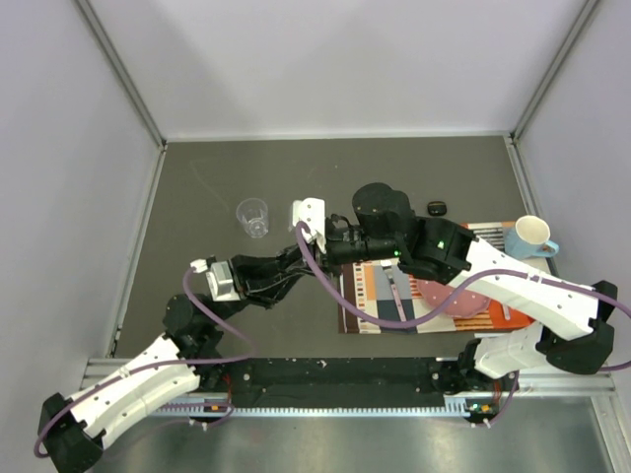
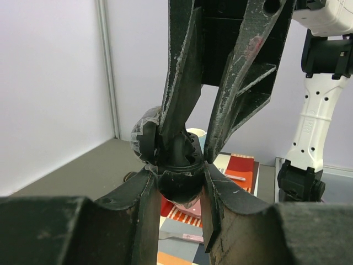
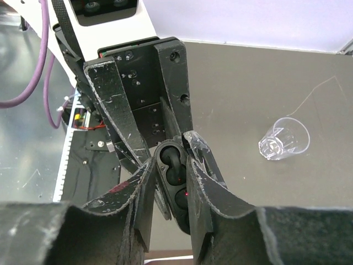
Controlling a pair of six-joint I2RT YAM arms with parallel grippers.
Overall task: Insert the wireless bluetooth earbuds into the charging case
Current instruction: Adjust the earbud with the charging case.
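Earbud (image 3: pixel 172 161) — in charging case (image 3: pixel 177 192), between right end effector (image 3: pixel 171 155) fingers.

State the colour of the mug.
White mug with a light blue handle, clearest in the top view.

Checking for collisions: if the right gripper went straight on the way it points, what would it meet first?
The open charging case, clamped in the left gripper, already between the fingertips of the right gripper; contact looks immediate, though depth is unclear.
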